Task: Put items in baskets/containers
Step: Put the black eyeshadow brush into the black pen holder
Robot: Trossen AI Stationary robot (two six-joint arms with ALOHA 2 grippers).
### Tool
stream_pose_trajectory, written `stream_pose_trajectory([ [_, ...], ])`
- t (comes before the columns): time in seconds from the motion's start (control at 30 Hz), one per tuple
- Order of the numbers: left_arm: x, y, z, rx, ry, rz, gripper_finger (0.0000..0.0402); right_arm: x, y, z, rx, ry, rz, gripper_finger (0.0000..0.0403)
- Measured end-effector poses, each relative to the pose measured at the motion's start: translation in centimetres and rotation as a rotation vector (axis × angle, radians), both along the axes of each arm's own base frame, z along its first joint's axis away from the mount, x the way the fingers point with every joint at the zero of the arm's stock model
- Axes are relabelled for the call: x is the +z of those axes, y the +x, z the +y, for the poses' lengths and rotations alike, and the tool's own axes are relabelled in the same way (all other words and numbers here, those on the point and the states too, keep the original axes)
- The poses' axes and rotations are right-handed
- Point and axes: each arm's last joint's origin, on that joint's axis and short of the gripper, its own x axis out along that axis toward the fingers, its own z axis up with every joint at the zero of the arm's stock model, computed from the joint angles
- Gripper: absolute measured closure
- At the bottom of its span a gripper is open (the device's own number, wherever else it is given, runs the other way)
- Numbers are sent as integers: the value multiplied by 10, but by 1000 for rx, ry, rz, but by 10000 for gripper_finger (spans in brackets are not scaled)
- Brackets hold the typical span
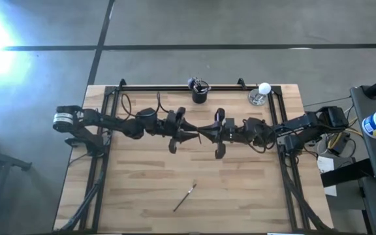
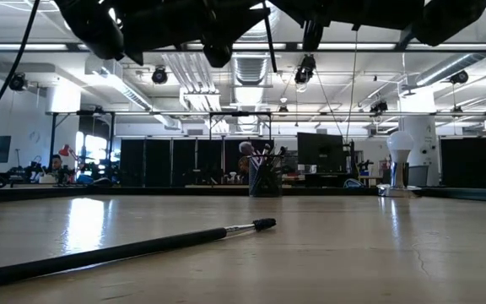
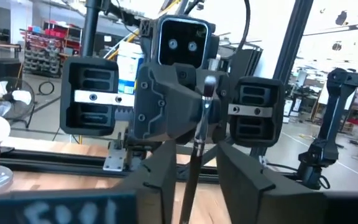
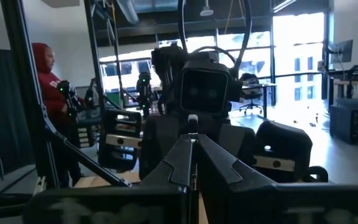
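Observation:
My two grippers meet nose to nose above the middle of the table. My right gripper (image 1: 209, 134) (image 4: 192, 144) is shut on a thin dark makeup brush (image 3: 197, 140). My left gripper (image 1: 189, 135) (image 3: 194, 163) is open, with one finger on either side of that brush and a gap to each. A second dark brush (image 1: 185, 197) (image 2: 133, 249) lies flat on the near part of the table. The small black cup (image 1: 200, 92) (image 2: 265, 177) stands at the far edge, and several brushes stick up out of it. My right gripper pinches the brush's shaft (image 4: 192, 132) between its two fingers, coming level from the table's right with the fingers across it. The brush is lifted clear of the table. It sticks out past the fingertips, and its small head (image 3: 209, 84) shows in front of the right gripper's body.
A small shiny dish with a white ball (image 1: 261, 95) (image 2: 401, 165) sits at the far right, next to the cup. A black rail (image 1: 175, 87) runs along the far edge, with frame bars down both sides. A person in red (image 4: 44, 81) stands beyond the table.

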Motion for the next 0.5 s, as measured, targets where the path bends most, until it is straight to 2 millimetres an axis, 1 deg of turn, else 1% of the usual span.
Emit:
stream_pose_trajectory([
  [0.07, 2, 0, 0, 1, 4, -7, 319, 0, 0, 0, 0, -2, 0, 390],
  [0.17, 4, 1, 0, 1, 12, -16, 375, 0, 0, 0, -1, -2, 0, 390],
  [0.2, 4, 1, 0, 1, 19, -18, 386, 0, 0, 0, -1, -1, -1, 390],
  [0.37, 6, 1, 4, 5, 42, -24, 392, 1, 0, 0, -8, 0, -2, 384],
  [0.5, 6, -2, 18, 41, 46, 0, 396, 5, -4, -1, -22, -2, 5, 355],
])
